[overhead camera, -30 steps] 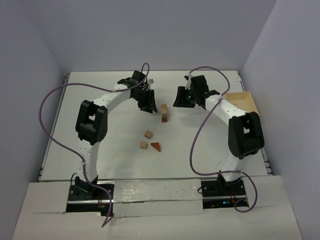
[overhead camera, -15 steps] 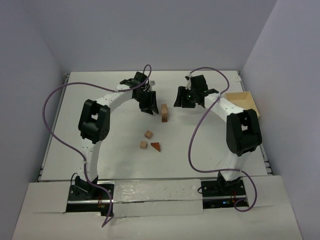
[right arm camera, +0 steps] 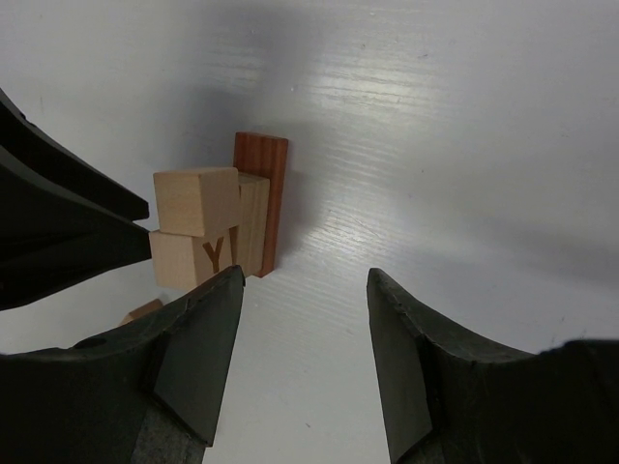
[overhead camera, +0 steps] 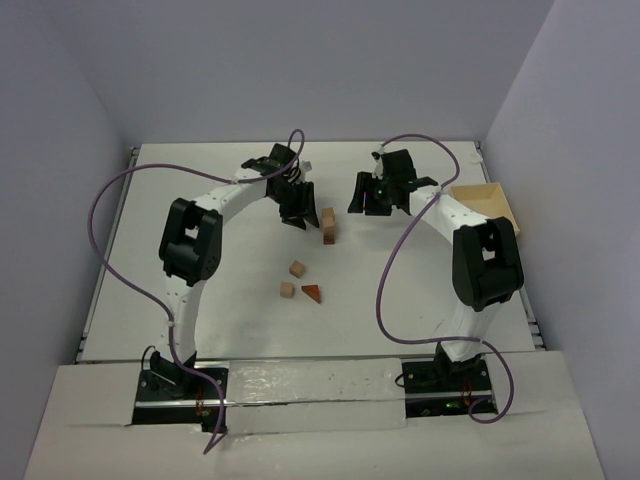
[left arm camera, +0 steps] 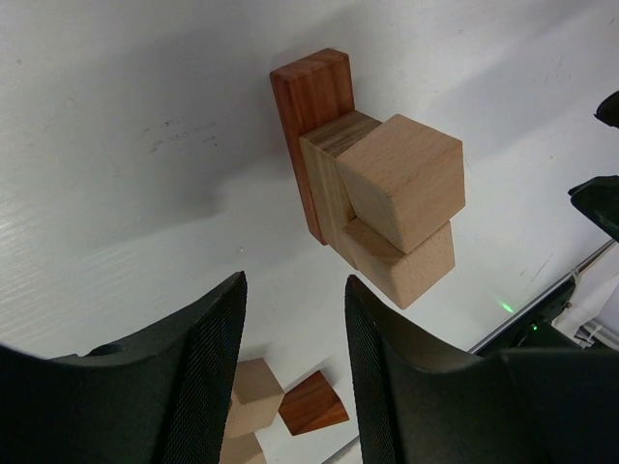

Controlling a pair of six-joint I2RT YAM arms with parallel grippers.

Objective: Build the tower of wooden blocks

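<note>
The left gripper (left arm camera: 295,290) hangs released, its two black jaws apart with nothing held between them. The right gripper (right arm camera: 305,280) is likewise spread and empty. Between the two, near the middle of the worktop and a little toward its far edge, is the narrow tower (overhead camera: 328,226) of light tan and reddish-brown wooden blocks. Its tan cubes touch a longer reddish-brown piece, and it seems to stand with its long axis upright, though I cannot tell how many tiers it has. The left gripper is just beside it on the left, not touching; the right gripper faces it from the right, somewhat farther off. Toward the near edge from the tower lie the loose pieces: a light tan wooden cube (overhead camera: 297,268), a second tan cube (overhead camera: 287,289) and a reddish-brown wooden wedge (overhead camera: 312,292), all well apart from the tower. This cluster lies straight back from the left gripper toward the near edge. That probably makes the left arm the nearer one for the next pick, after drawing back toward the near edge.
</note>
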